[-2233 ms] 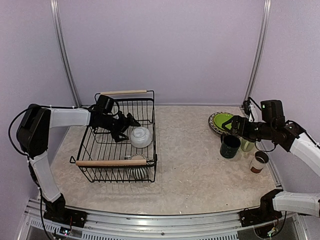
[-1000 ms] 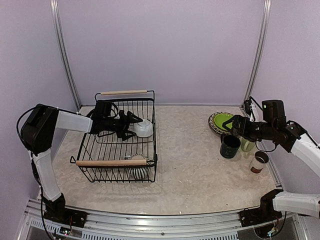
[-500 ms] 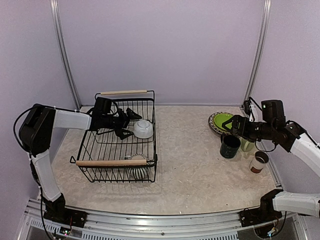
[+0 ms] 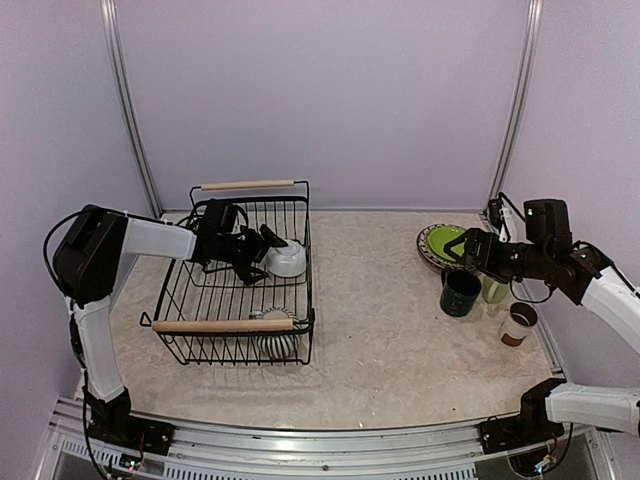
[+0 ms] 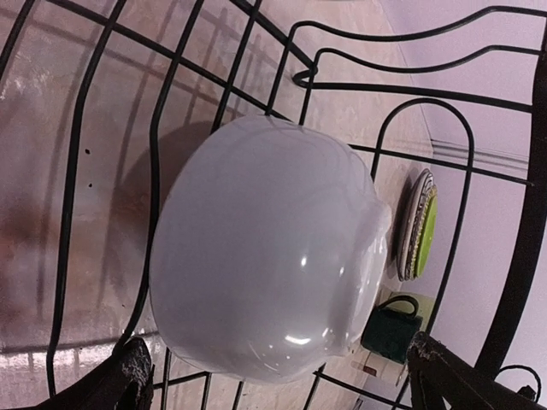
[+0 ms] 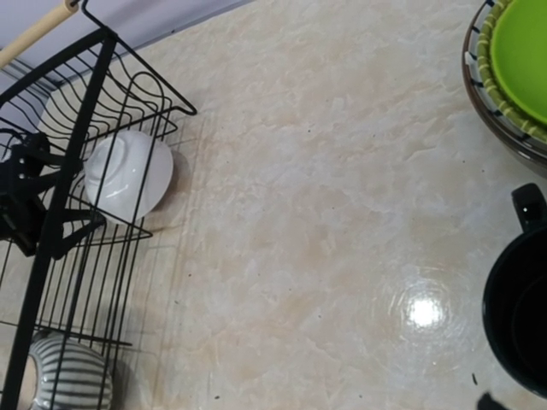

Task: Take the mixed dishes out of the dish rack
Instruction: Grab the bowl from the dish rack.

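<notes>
Two fingers of the left gripper [image 4: 260, 251] spread wide either side of the glossy white ceramic bowl [image 5: 265, 265], against the black wire dish rack's [image 4: 305, 214] right wall. Looks like pre-grasp, so next it should pinch and lift

Dish rack [image 4: 222, 300] at my 9 o'clock: black wire, pale wood handles [image 4: 222, 325]. White bowl [image 4: 288, 258] in it is plain and glossy. Striped mug [image 4: 277, 340] at the rack's 5 o'clock is grey and white. My left pincer [image 4: 264, 252] is black. At my 3 o'clock: lime-green plate [image 4: 442, 241] on black-and-white striped plate [image 4: 424, 248], dark teal mug [image 4: 461, 292], pale green mug [image 4: 493, 290], small white cup [image 4: 518, 324] with a reddish-brown lower band. Table [image 4: 380, 330]: beige, marbled.
</notes>
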